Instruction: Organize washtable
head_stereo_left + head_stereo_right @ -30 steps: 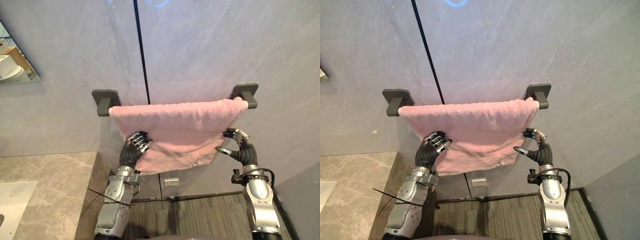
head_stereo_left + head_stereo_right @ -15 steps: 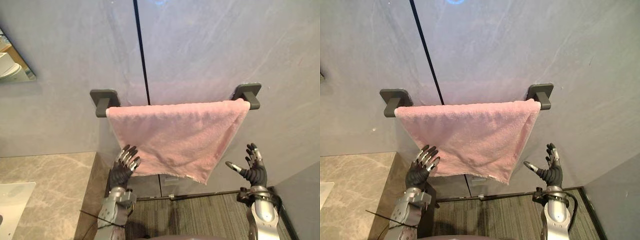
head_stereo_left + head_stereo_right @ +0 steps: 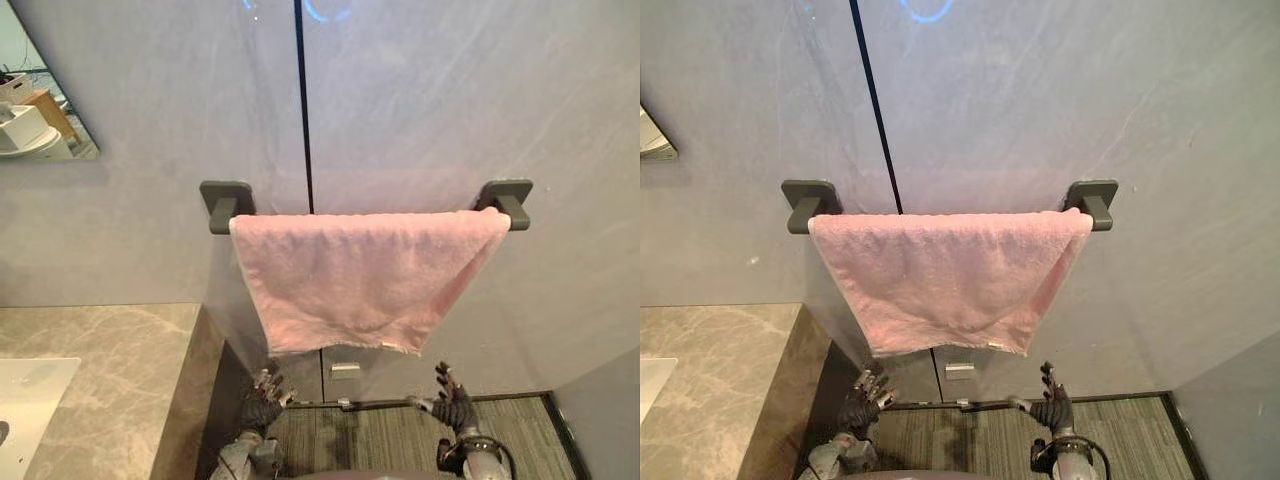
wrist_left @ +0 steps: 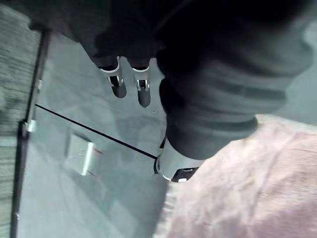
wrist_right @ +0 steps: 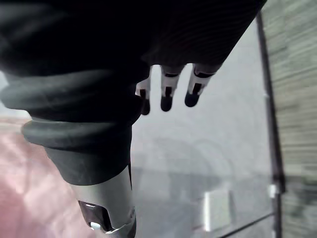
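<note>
Left robot hand (image 3: 262, 405), right robot hand (image 3: 455, 408) splayed below towel (image 3: 365, 280).

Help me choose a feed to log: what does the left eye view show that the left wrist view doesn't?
Left eye view adds the towel bar, the marble counter, a mirror corner and the open right hand. Left wrist view adds a close look at the straight fingers of the left hand. Shared: pink towel, silver wall plate, grey wall.

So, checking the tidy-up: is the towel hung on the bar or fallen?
Hung: the towel drapes over the bar, spread along its whole length.
</note>
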Motion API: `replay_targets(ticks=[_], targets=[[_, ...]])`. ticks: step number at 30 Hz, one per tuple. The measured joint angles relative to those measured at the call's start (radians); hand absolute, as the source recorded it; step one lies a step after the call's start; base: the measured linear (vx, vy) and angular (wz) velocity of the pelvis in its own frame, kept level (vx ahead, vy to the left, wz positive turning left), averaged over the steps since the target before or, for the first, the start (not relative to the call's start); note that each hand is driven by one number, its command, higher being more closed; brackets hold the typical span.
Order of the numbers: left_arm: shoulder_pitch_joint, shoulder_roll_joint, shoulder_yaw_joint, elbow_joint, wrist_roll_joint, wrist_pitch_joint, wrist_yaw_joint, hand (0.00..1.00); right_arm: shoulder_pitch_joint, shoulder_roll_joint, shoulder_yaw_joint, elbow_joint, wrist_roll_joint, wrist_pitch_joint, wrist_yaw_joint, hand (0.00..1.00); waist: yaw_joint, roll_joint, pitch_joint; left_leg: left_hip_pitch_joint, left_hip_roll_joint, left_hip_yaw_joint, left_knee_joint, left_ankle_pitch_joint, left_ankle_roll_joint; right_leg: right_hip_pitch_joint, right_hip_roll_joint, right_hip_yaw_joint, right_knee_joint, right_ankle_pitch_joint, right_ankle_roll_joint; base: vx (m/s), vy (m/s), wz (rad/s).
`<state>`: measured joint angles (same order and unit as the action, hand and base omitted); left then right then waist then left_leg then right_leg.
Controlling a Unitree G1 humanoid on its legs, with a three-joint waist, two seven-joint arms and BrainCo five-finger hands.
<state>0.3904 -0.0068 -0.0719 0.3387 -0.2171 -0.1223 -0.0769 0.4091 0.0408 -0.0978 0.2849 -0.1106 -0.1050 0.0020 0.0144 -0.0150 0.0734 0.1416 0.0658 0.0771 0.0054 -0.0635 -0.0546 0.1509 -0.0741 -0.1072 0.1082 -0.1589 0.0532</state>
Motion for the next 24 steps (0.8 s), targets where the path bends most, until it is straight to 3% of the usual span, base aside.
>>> replay_targets(ticks=[5,10,12,15,18,19,20,22,23,24], targets=[[-0.022,0.002,0.0,0.112,0.075,0.0,0.026,0.0,-0.029,-0.006,-0.003,0.107,0.003,0.003,-0.001,0.0,-0.001,0.01,-0.007,0.011,0.002,0.011,-0.009,0.001,-0.002,-0.004,0.003,0.01,-0.004,0.001,-0.001,-0.01,-0.015,-0.07],[-0.043,0.007,0.001,0.208,0.105,0.001,0.06,0.0,-0.077,-0.01,-0.001,0.186,0.005,0.007,-0.005,0.0,0.005,0.003,-0.003,-0.001,0.013,0.058,-0.025,0.007,-0.01,-0.061,0.017,0.058,0.019,0.009,-0.007,-0.04,-0.015,-0.31],[-0.057,0.016,0.005,0.222,0.113,0.001,0.076,0.0,-0.125,-0.012,0.004,0.202,0.005,0.007,-0.008,0.0,0.006,0.006,0.002,-0.034,0.02,0.095,-0.01,0.007,-0.01,-0.137,0.02,0.086,0.093,0.003,0.002,-0.07,-0.017,-0.52],[-0.136,0.049,0.004,0.261,0.132,0.002,0.099,0.0,-0.187,-0.026,0.019,0.213,0.005,0.02,-0.021,0.0,0.002,-0.021,0.052,-0.076,0.015,0.099,0.044,0.006,-0.01,-0.238,0.004,0.088,0.264,-0.023,0.034,-0.12,-0.032,-0.02],[-0.186,0.051,0.005,0.292,0.153,0.001,0.112,0.0,-0.19,-0.049,0.035,0.218,0.004,0.025,-0.023,0.0,0.002,-0.026,0.053,-0.116,0.002,0.063,0.073,0.005,-0.007,-0.262,-0.015,0.093,0.313,-0.057,0.031,-0.12,-0.044,0.28],[-0.195,0.05,0.007,0.303,0.154,0.002,0.12,0.0,-0.197,-0.051,0.045,0.225,0.004,0.028,-0.022,0.0,0.002,-0.027,0.054,-0.14,0.002,0.053,0.087,0.005,-0.006,-0.281,-0.028,0.106,0.376,-0.1,0.005,-0.11,-0.095,0.5],[-0.198,0.05,0.02,0.313,0.153,0.002,0.124,0.0,-0.196,-0.051,0.05,0.242,0.004,0.028,-0.021,0.0,0.0,-0.028,0.051,-0.167,0.004,0.02,0.111,0.004,-0.008,-0.295,-0.049,0.112,0.468,-0.134,0.007,-0.09,-0.117,0.57],[-0.202,0.05,0.036,0.332,0.153,0.002,0.126,0.0,-0.192,-0.051,0.05,0.251,0.004,0.038,-0.021,0.0,0.003,-0.031,0.046,-0.21,0.013,-0.035,0.141,0.015,-0.027,-0.292,-0.087,0.149,0.564,-0.15,0.022,-0.07,-0.255,0.76],[-0.203,0.052,0.044,0.347,0.153,0.003,0.132,0.0,-0.195,-0.051,0.052,0.251,0.004,0.039,-0.021,0.0,0.004,-0.05,0.035,-0.252,0.018,-0.068,0.166,0.029,-0.05,-0.271,-0.102,0.199,0.563,-0.143,0.026,-0.11,-0.397,0.84],[-0.203,0.052,0.047,0.36,0.153,0.003,0.143,0.0,-0.208,-0.052,0.054,0.252,0.004,0.041,-0.023,0.0,0.007,-0.056,0.034,-0.288,0.026,-0.094,0.188,0.04,-0.065,-0.247,-0.084,0.236,0.513,-0.177,0.058,-0.12,-0.33,0.69]])
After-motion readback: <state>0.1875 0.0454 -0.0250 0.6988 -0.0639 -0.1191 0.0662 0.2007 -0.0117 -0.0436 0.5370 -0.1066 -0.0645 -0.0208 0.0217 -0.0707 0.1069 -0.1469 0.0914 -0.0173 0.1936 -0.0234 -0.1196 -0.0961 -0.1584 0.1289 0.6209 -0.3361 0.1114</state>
